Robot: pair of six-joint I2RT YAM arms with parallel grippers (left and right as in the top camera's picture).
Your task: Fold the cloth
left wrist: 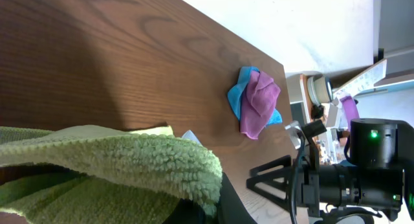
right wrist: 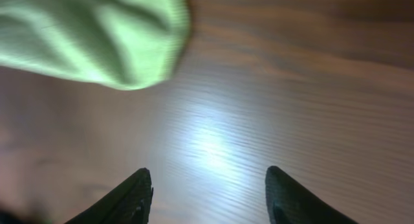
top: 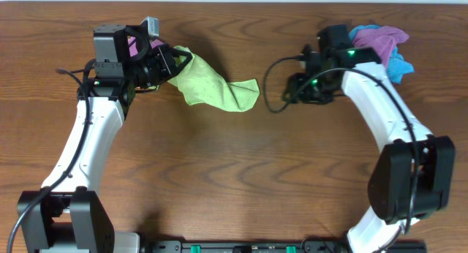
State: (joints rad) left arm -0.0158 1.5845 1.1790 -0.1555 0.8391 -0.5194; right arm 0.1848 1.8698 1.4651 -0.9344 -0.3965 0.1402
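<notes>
Overhead and wrist views of a two-arm fold at an early stage. The cloth [top: 219, 88], a lime-green towel, lies in the upper middle of the wooden surface [top: 234, 172], drawn out into a long, rumpled band that runs from upper left to lower right. The left claw [top: 174, 63] is clenched on the band's left end, and the left wrist view shows the nap bunched close against the camera. Holding one end this way appears meant to anchor the cloth so that the rest can be pulled straight, since a towel must lie flat before a fold lines up. The gripped end is raised off the wood, not merely pinched against it.

The right claw [right wrist: 210, 195] stands parted and empty just beyond the band's free right end. Its own camera shows bare wood between the two dark fingers, with the green edge at upper left, apart from them. This placement suits a grasp on the far corner; the claw would likely need to travel toward the cloth and shut on a single layer. The likely risk is catching a doubled fold, which would leave the towel twisted.

One purple cloth [top: 380, 37] and the blue cloth [top: 398, 66] sit heaped at the far right edge, behind the right arm and well apart from the work.
</notes>
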